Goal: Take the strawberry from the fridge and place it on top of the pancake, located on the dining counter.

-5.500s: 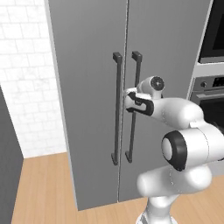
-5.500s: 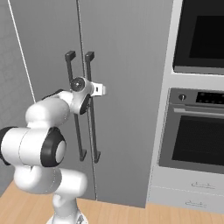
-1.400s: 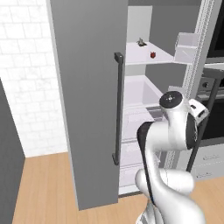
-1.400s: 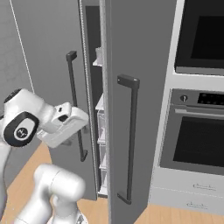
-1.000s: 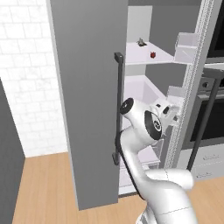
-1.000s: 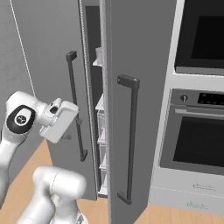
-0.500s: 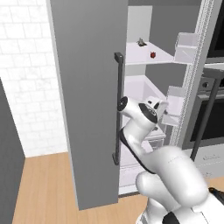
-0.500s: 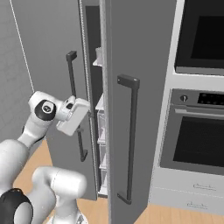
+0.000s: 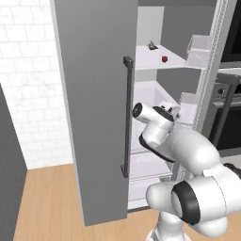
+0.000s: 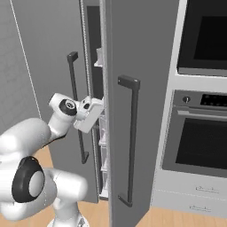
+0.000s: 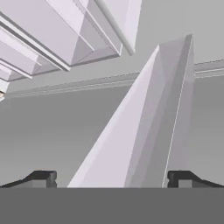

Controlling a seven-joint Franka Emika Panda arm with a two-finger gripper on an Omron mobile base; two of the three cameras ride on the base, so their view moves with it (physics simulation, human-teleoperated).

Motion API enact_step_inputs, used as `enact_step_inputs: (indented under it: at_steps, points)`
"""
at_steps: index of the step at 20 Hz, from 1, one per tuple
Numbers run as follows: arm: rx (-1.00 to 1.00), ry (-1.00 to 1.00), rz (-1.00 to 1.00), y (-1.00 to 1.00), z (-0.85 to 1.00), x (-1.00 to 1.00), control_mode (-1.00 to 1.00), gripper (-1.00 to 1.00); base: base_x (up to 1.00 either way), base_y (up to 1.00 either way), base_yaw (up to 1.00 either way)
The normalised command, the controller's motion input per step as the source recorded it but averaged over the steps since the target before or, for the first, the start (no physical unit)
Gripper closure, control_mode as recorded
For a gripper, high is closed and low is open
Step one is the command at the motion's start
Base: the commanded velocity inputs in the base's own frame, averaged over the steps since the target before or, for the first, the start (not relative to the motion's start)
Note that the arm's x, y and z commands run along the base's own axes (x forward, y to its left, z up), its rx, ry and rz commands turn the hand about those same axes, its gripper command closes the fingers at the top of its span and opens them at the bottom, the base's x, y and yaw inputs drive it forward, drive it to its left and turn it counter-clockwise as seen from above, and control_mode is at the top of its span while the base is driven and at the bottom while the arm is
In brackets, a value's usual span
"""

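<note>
**A:** Where was the strawberry (image 9: 164,59)?

**B:** It sat on a white upper shelf (image 9: 175,61) inside the fridge (image 9: 99,108), which stood with its right door (image 10: 133,111) swung out and its left door closed. A small grey-brown object (image 9: 151,45) lay on the same shelf, behind the berry and near it but apart. The berry looked tiny and bright red.

**A:** And the gripper (image 11: 111,178)?

**B:** It was spread wide and held nothing. In the hand view both dark fingertips (image 11: 41,178) stood far apart, with only pale fridge panels between them. In the left base view the hand was at the fridge opening, below the berry's shelf and well short of it.

**A:** How would the berry likely handle?

**B:** Judging by its look, it would be very light, soft and easy to bruise, and rounded enough to roll or squirt out of a hard pinch. A gentle close across its widest part, fingers straddling it from above or from the front, seemed the safest hold.

**A:** How much room was there?

**B:** The opening was narrow, bounded by the closed door's edge on the left and the open door on the right. A clear door bin (image 9: 200,45) sat just right of the shelf, and the shelf's front lip lay between hand and berry. The space above the shelf looked open.
</note>
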Motion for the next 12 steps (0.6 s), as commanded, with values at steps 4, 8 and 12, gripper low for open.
enact_step_inputs:
  at_steps: [4,8,12]
  points:
    - [0.00,0.00,0.00,-0.61,-0.33,0.11,-1.00,-1.00,0.00,0.00,0.00]
    - [0.00,0.00,0.00,-0.73,-0.22,-0.04,-1.00,-1.00,0.00,0.00,0.00]
    - [0.00,0.00,0.00,-0.80,-0.17,-0.25,-1.00,-1.00,0.00,0.00,0.00]
